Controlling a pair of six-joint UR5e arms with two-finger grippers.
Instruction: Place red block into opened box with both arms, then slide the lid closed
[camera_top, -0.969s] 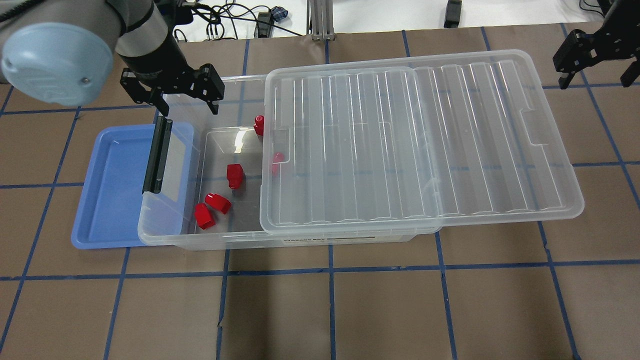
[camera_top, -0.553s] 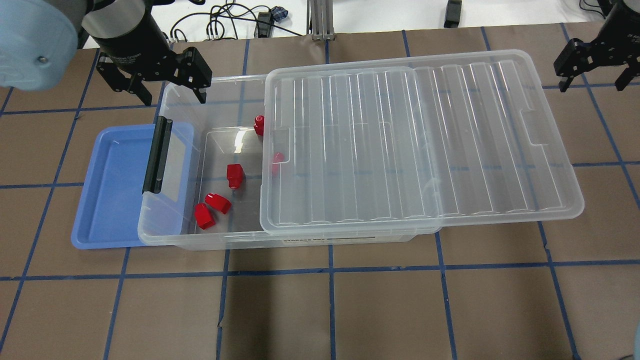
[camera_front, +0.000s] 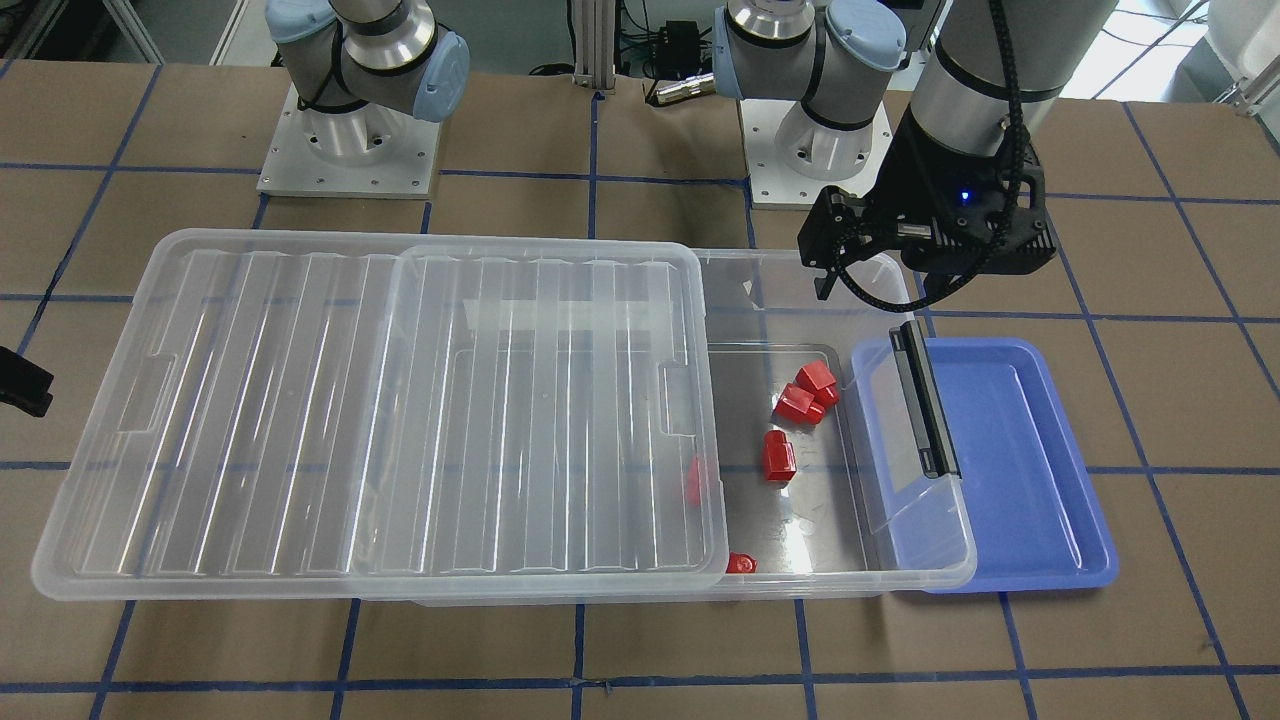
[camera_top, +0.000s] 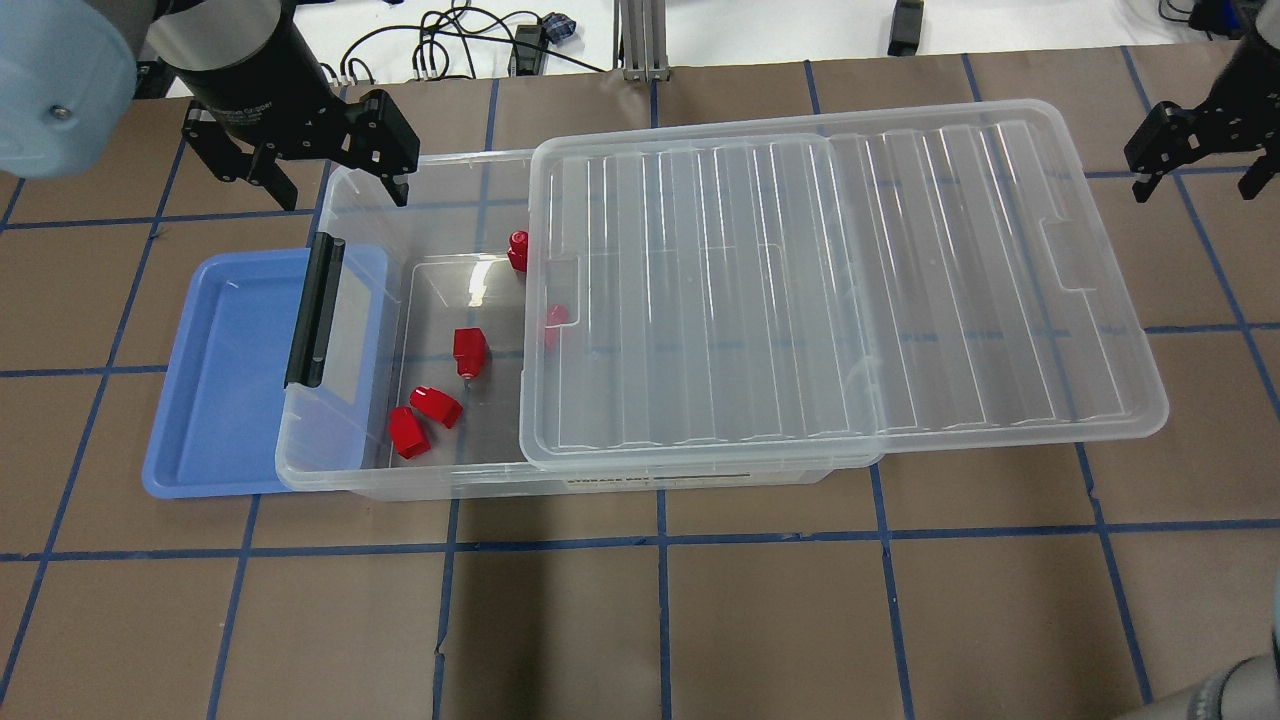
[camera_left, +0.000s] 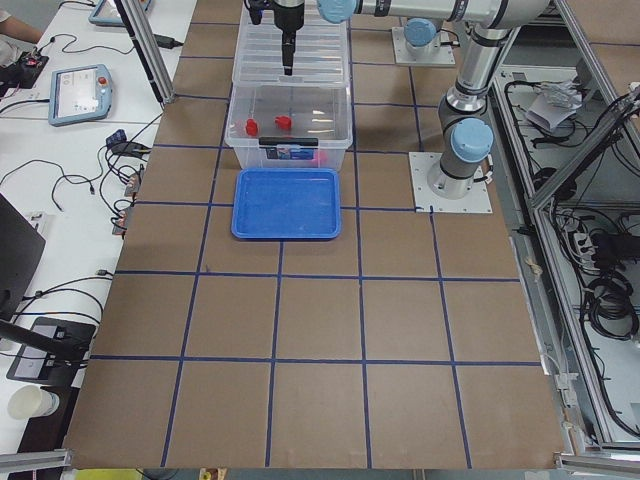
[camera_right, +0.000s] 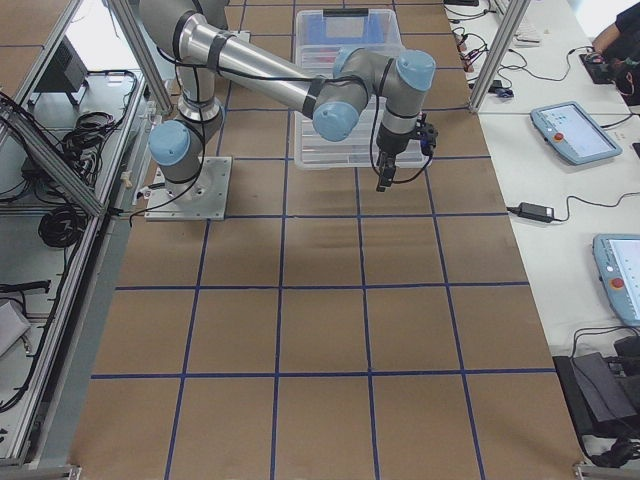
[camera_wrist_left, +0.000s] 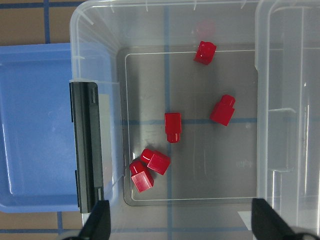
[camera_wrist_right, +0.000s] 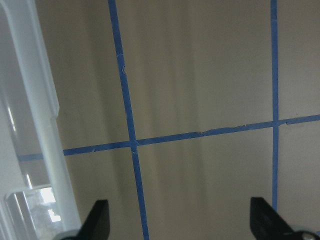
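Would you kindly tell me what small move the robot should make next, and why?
Probably bring the right pincer in to the lid's outer short end, ready to push it toward the handle. Five red blocks lie in the box, the blue tray is empty, the left pincer is open and empty like the right, and the lid leaves the handle end uncovered.

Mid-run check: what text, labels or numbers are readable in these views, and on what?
None legible.
Label strip on the long side wall of the clear plastic box: dark print, too small.
White print on the black wrist of the left arm: blurred.
Sticker below the box's black bar handle: too small.
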